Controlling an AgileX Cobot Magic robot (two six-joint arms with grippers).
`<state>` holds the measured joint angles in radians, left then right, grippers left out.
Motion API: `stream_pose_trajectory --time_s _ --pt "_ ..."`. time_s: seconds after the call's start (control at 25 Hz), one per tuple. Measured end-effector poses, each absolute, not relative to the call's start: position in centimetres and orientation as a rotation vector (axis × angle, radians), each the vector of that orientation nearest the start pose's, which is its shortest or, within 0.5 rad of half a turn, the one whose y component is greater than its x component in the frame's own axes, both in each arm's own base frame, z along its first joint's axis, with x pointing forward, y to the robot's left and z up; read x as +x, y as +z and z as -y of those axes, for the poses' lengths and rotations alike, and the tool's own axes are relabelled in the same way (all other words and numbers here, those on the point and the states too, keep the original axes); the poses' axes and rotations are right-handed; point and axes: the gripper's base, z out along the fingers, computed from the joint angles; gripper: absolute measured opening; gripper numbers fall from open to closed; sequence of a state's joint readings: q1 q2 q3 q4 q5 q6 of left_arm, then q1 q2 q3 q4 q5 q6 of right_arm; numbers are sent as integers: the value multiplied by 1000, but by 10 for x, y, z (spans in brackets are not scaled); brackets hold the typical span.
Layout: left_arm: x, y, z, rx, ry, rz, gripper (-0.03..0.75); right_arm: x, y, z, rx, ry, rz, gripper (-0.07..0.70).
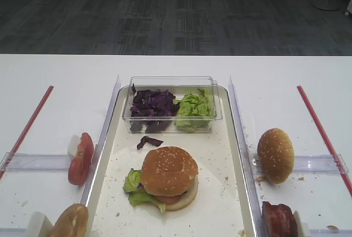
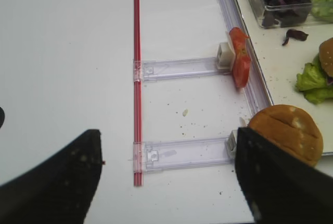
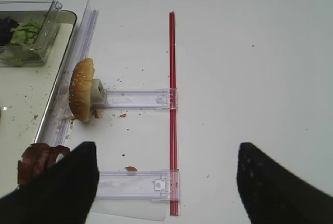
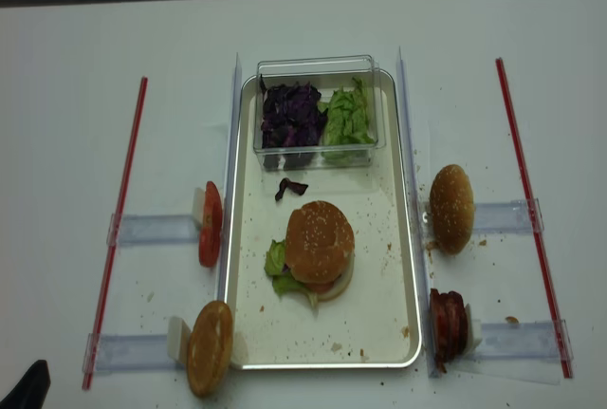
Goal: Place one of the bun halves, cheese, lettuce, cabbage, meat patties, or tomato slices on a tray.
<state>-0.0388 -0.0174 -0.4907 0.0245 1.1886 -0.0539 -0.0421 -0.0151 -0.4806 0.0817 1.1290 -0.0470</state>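
The tray (image 1: 235,138) lies mid-table and carries an assembled burger (image 1: 169,176) with a sesame bun top. A second sesame bun half (image 1: 275,154) stands on edge to the right of the tray, with a meat patty (image 1: 279,220) in front of it. Tomato slices (image 1: 81,158) stand left of the tray. Cabbage (image 1: 151,105) and lettuce (image 1: 193,108) fill a clear tub. Cheese is out of view. My right gripper (image 3: 166,182) is open over a clear holder, right of the patty (image 3: 39,161). My left gripper (image 2: 166,177) is open, empty, left of the tomato slices (image 2: 239,60).
A glossy seedless bun (image 2: 286,130) stands at the tray's front left corner, close to my left gripper's right finger (image 2: 281,182). Red strips (image 1: 27,124) (image 1: 322,130) and clear holders (image 3: 138,99) lie on both sides. A cabbage scrap (image 1: 148,141) lies on the tray.
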Motion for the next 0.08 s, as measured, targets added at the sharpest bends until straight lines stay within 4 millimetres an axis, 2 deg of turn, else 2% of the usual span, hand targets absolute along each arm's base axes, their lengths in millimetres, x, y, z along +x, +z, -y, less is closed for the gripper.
stream_pose_trajectory --time_s 0.08 --pt "-12 265 -3 -20 -24 -2164 491 -8 267 -7 -12 46 -2114 571"
